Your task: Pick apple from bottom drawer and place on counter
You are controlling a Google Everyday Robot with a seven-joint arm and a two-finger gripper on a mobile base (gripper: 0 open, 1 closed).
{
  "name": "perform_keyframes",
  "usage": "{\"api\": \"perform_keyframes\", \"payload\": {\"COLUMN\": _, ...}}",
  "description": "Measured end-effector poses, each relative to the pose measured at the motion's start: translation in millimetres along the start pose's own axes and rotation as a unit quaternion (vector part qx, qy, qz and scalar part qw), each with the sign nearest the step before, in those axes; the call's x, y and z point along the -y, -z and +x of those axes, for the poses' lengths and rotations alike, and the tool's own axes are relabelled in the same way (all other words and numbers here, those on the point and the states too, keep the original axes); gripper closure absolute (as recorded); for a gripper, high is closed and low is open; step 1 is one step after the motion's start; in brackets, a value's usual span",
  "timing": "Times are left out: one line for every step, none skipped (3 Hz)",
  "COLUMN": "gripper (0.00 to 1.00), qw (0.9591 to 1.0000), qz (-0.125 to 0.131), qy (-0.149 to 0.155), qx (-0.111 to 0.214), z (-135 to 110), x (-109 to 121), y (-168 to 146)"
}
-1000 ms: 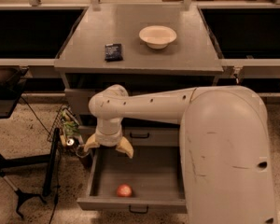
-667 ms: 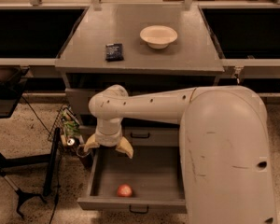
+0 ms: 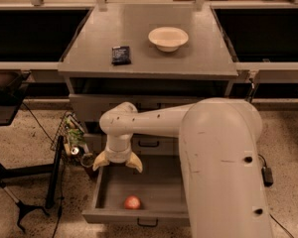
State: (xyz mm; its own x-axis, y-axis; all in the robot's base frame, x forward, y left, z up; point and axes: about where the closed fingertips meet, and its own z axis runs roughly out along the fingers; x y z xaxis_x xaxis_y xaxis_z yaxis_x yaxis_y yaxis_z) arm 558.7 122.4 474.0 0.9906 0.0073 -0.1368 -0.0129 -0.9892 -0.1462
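Bottom drawer (image 3: 109, 216) pulled out, floor mostly bare. Gripper (image 3: 117, 163) hangs over its back left corner, fingers (image 3: 100, 161) splayed, gripping nothing; apple (image 3: 132, 202) sits apart from them, by the drawer's front wall.

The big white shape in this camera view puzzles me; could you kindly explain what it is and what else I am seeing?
The white shape is a robot arm, seen from above and behind; there is only this one view. At its end is the gripper, a yellowish two-finger claw, spread open and holding nothing. It hangs over the back left of the open bottom drawer, where an apple lies near the front. Above, on the grey counter, stand a cream bowl and a small dark packet.
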Motion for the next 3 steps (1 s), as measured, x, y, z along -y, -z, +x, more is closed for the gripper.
{"api": "perform_keyframes", "payload": {"gripper": 0.00, "qw": 0.9994, "qz": -0.023, "qy": 0.018, "qx": 0.017, "z": 6, "x": -17, "y": -43}}
{"api": "perform_keyframes", "payload": {"gripper": 0.00, "qw": 0.9988, "qz": -0.037, "qy": 0.015, "qx": 0.029, "z": 10, "x": -37, "y": -87}}
{"api": "perform_keyframes", "payload": {"gripper": 0.00, "qw": 0.9994, "qz": -0.026, "qy": 0.007, "qx": 0.022, "z": 19, "x": -51, "y": -134}}
